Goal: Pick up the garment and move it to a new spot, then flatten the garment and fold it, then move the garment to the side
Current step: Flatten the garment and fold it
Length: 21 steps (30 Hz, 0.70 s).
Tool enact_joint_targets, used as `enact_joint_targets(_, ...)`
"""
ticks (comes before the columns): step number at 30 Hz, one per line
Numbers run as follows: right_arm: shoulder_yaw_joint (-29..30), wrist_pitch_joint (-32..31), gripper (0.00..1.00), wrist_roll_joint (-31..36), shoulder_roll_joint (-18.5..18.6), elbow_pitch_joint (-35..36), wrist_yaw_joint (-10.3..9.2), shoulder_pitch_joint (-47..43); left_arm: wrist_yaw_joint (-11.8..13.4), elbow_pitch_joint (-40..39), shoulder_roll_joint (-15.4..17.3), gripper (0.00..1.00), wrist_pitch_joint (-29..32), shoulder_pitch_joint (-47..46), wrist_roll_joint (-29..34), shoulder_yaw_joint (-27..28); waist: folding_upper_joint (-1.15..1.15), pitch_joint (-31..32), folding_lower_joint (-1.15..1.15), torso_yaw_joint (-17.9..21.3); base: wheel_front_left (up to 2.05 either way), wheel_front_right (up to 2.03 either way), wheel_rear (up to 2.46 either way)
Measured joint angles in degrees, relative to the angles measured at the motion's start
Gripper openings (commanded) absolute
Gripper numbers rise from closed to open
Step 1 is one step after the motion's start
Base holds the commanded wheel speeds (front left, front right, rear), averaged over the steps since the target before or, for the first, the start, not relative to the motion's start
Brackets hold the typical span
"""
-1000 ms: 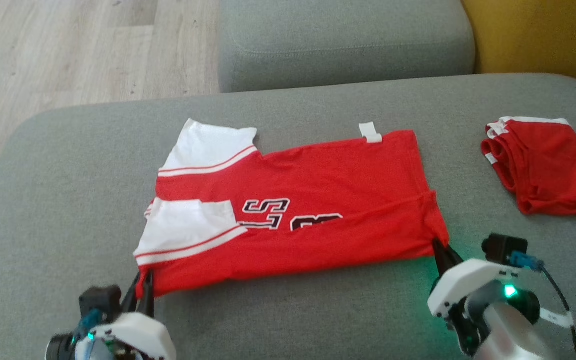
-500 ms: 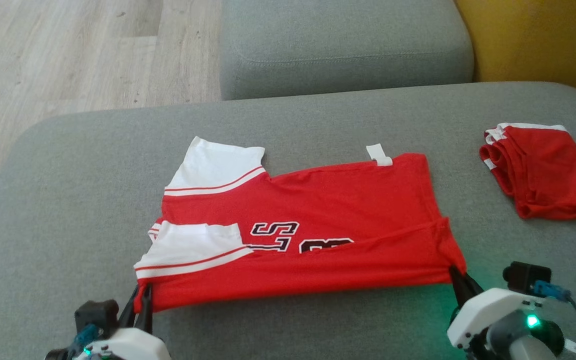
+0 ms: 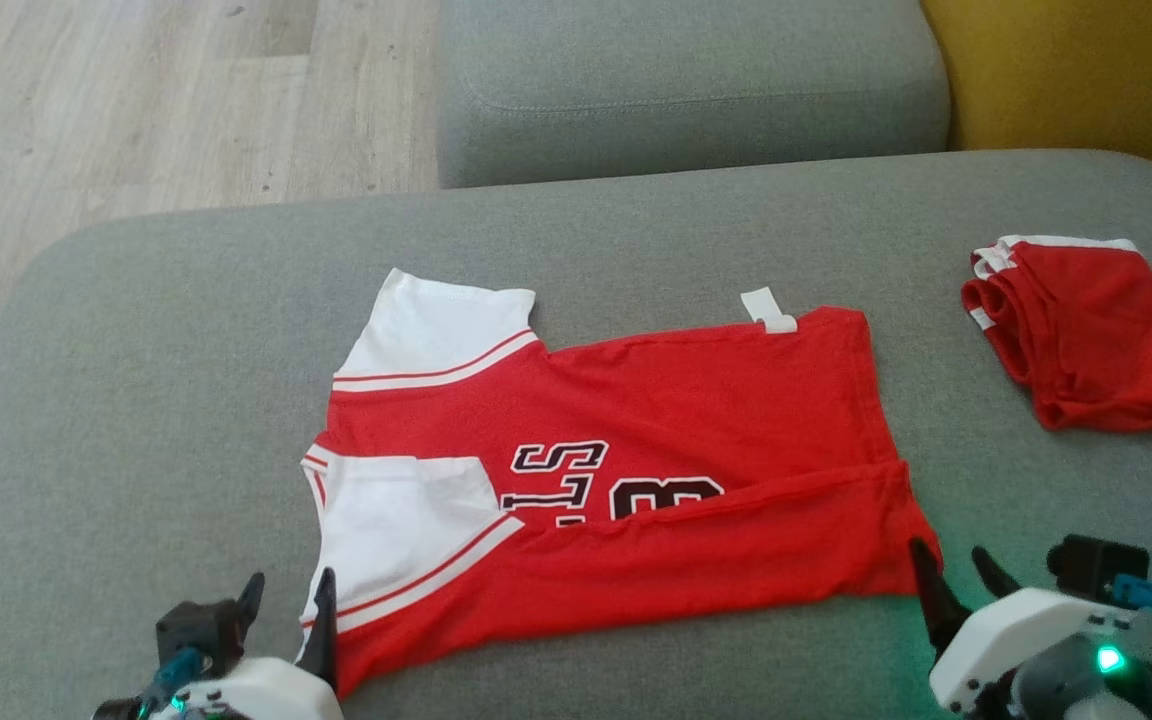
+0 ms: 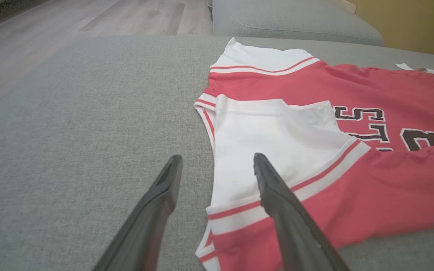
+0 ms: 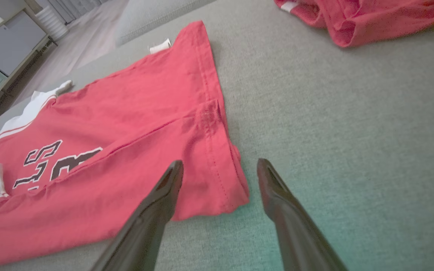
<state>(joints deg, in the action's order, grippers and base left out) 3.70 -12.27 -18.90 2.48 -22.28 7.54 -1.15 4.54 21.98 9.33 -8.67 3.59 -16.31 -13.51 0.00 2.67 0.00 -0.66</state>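
The red-and-white short-sleeved jersey (image 3: 616,480) with black lettering lies partly folded near the front edge of the grey fabric sofa cushion (image 3: 136,400) — left claw (image 3: 291,580) and right claw (image 3: 946,550) both gape, released, at its near corners.

Bare grey seat cushion (image 3: 136,420) lay open left of the jersey (image 3: 656,400) and beyond its far edge. On the right, a folded red garment (image 3: 1096,330) lay near the jersey, leaving a narrow bare strip between. A second grey cushion (image 3: 686,90) bounded the far side.
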Motion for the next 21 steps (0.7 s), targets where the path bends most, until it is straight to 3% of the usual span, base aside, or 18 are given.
enact_joint_targets(14,3.71,3.00,1.00,4.05,-0.02,11.40,0.00,1.76,0.89,-3.94,0.09,1.00,-4.57,-6.53,-0.59,1.65,0.00,-2.75,0.00,2.05,0.00,0.00,0.00)
enact_joint_targets(21,5.58,4.26,1.00,7.80,-0.01,14.21,0.00,9.94,-2.97,-4.95,2.77,1.00,-1.99,-18.66,-0.57,1.36,0.00,-6.80,0.00,3.11,0.00,0.00,0.00)
